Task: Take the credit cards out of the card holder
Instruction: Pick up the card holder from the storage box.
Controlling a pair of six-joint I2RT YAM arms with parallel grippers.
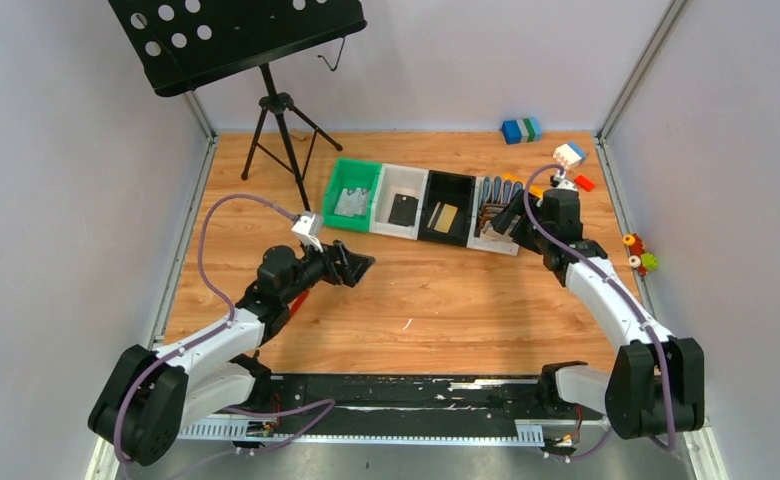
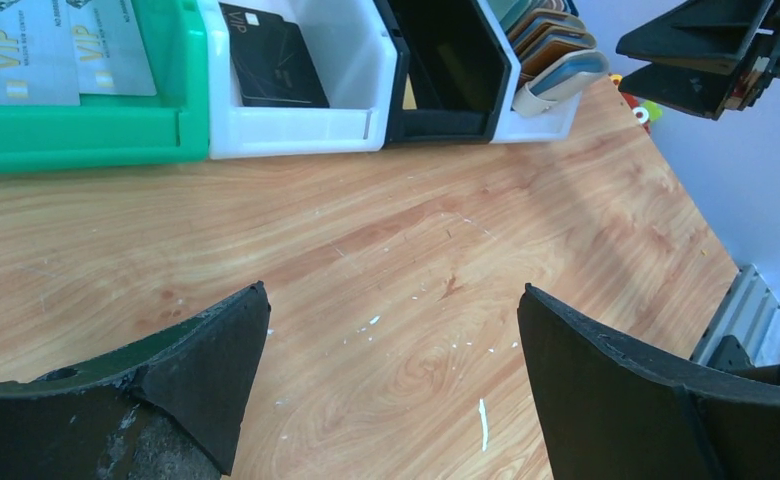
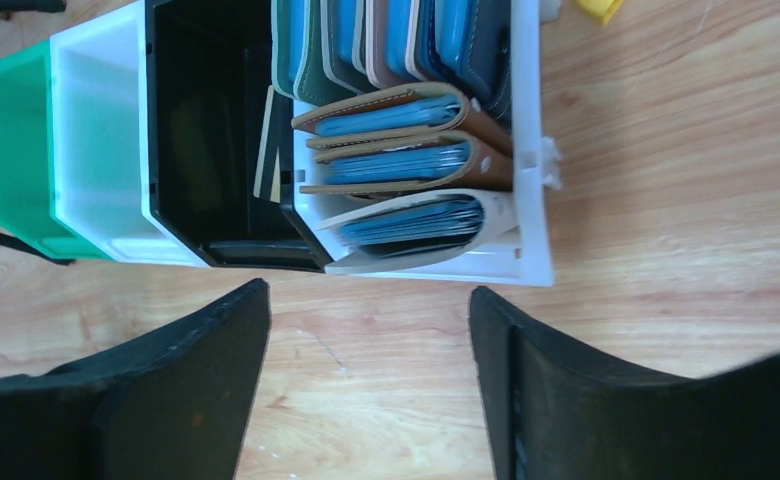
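Currently right tool (image 3: 368, 305) hangs wide & empty just short of the white bin (image 3: 529, 120). The card holder (image 3: 416, 225) stands on edge at the bin's near end, brown wallets (image 3: 406, 160) just beside it, bin wall on its other side. Risks imo: a finger drops into the wrong gap and grabs a neighbour too, or clips the rim and shoves the bin across the desk (image 3: 666, 300). Can't make out the credit cards, prob inside; a pinch near the open edge could spill them. Left tool (image 2: 394, 295) wide, empty, well apart, so no backup
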